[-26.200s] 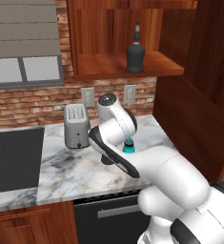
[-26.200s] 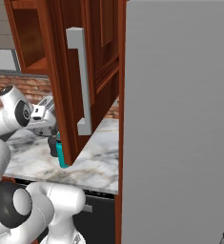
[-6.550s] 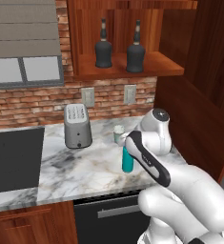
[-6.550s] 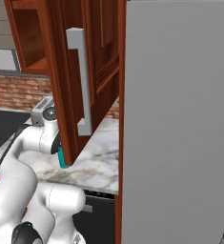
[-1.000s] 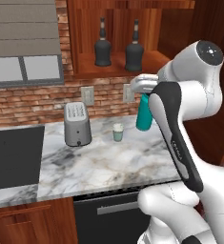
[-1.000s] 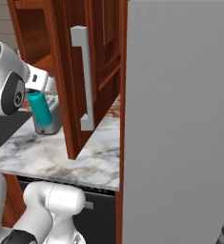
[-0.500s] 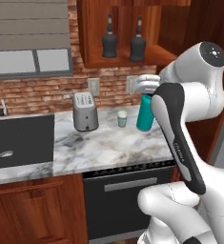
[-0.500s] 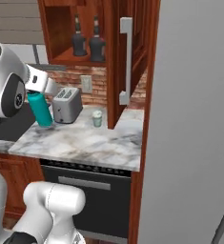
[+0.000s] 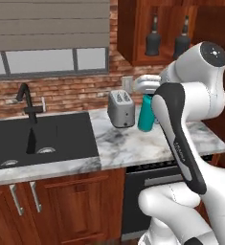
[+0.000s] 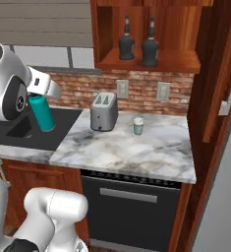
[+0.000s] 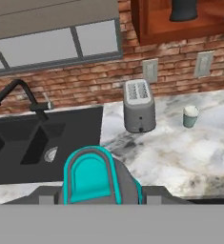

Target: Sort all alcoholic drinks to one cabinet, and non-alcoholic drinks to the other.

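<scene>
Swinging leftward, the base cameras now take in the sink [image 9: 42, 139] and faucet [image 9: 28, 98] — a half-second ago the wide cabinet [image 10: 151, 61] sat nearer centre. The gripper [image 10: 44, 87] stays clamped on the teal bottle [image 10: 42, 113], carried above the counter [image 10: 131, 142], so I judge it bound for the narrower cabinet. The right base view shows the green cup [image 10: 138, 125] beside the toaster [image 10: 103, 112] and both black bottles [image 10: 126, 45] shelved; the hand view shows the bottle's top.

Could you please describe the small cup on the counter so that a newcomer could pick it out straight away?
Start at the marble counter under the wooden wall cabinet holding two black bottles. To the right of the silver toaster, near the brick wall, stands the cup. It is pale green with a white lid and the smallest thing there.
</scene>
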Available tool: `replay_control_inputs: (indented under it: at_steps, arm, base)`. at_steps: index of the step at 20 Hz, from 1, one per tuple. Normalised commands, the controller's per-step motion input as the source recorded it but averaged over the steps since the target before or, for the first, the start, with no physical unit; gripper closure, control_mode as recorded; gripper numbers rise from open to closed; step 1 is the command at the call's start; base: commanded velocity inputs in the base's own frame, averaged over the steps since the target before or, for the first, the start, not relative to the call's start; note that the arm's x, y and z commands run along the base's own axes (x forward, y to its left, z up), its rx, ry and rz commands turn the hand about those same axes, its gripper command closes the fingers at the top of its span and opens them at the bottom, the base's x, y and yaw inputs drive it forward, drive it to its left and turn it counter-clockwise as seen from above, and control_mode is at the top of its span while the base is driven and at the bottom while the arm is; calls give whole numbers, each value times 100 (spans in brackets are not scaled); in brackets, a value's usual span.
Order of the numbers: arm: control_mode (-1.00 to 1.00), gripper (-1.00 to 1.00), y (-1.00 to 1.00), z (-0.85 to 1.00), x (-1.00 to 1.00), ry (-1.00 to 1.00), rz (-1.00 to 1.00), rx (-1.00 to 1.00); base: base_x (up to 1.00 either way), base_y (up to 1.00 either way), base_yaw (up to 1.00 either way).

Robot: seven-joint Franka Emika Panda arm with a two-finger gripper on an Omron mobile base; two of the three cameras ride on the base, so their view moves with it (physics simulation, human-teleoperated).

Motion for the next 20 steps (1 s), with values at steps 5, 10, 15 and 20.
replay_control_inputs:
  at_steps: [5, 10, 15, 20]
  arm:
    - [100, 100, 0, 0, 0, 0, 0, 0]
    - [100, 100, 0, 0, 0, 0, 0, 0]
    - [100, 100, 0, 0, 0, 0, 0, 0]
    - [100, 100, 0, 0, 0, 0, 0, 0]
  base:
    - [-1, 100, 0]
    - [0, 100, 0]
    - [0, 99, 0]
    - [0, 94, 0]
